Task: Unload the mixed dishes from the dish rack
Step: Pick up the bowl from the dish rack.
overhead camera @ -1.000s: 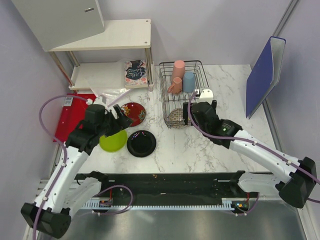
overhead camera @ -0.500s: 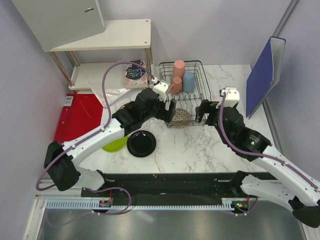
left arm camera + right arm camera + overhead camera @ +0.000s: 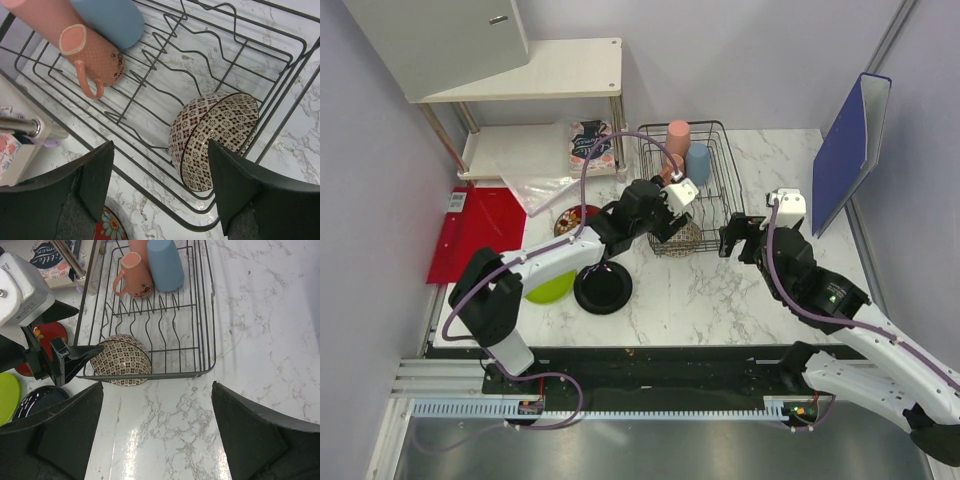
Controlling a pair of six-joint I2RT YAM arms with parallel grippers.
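Hovering over the near left corner of the rack (image 3: 715,205), the left claw (image 3: 665,222) stands wide open and holds nothing. From its own wrist view the left claw (image 3: 160,150) has its two dark fingers (image 3: 95,185) spread to either side, with the bowl (image 3: 215,135) showing below between them. The bowl (image 3: 680,236) is tipped on its edge in that near left corner of the rack (image 3: 150,75), its patterned outside turned up. Seen from the right wrist, one left finger lies close against the rim of the bowl (image 3: 122,367); I cannot tell whether it touches.

Three cups stand at the far left end of the rack (image 3: 175,325). The pink cup (image 3: 677,133) is farthest back and the blue cup (image 3: 698,162) is just beside it on the right. The mug (image 3: 97,57) stands upside down next to the blue cup (image 3: 112,17), with its handle toward the rack's left wall.

The right claw (image 3: 732,238) hangs just outside the rack's near right corner, over the table (image 3: 720,290). It too is spread wide and empty, and in its own view the right claw (image 3: 157,390) frames the rack, the bowl and the marble.

Left of the rack lie three plates. The red plate (image 3: 572,214) is the closest of them to the rack's left wall and is mostly hidden by the left arm. The black plate (image 3: 603,288) sits off the near left corner, and the green plate (image 3: 548,290) is farther left, half under the arm.
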